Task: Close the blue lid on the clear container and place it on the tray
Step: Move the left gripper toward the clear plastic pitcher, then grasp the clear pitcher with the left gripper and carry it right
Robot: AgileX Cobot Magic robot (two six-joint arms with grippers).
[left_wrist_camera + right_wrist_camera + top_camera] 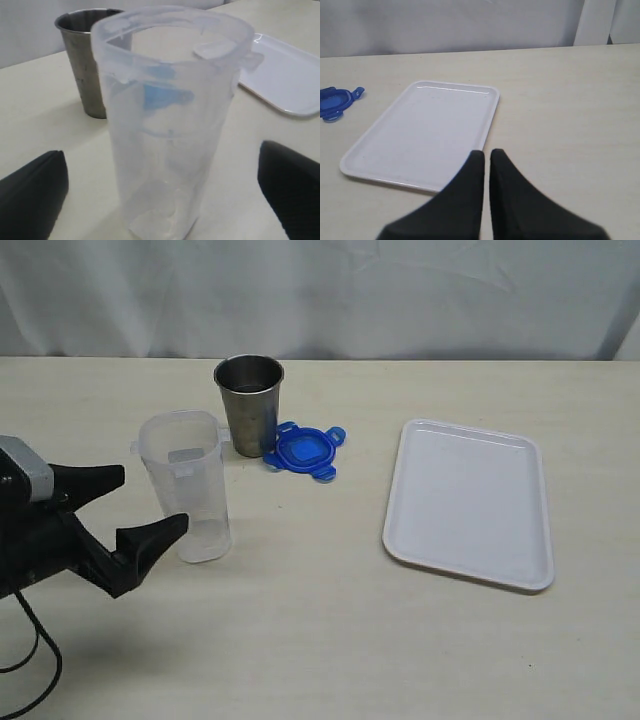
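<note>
Exterior: left gripper spread wide around upright container, seemingly not touching. Lid flat on table beside cup; tray well apart.
Left wrist: container between fingers.
Right wrist: right gripper clenched, empty, near tray.

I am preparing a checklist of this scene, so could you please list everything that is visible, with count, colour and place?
container: 1, clear, upright at the table's left, lid off
cup: 1, steel grey, upright behind the container
lid: 1, blue, flat on the table, right of the cup
tray: 1, white, at the table's right, bare
table: 1, beige, under everything
curtain: 1, white, behind the table
left gripper: 1, black, open, facing the container
right gripper: 1, black, shut, near the tray
</note>
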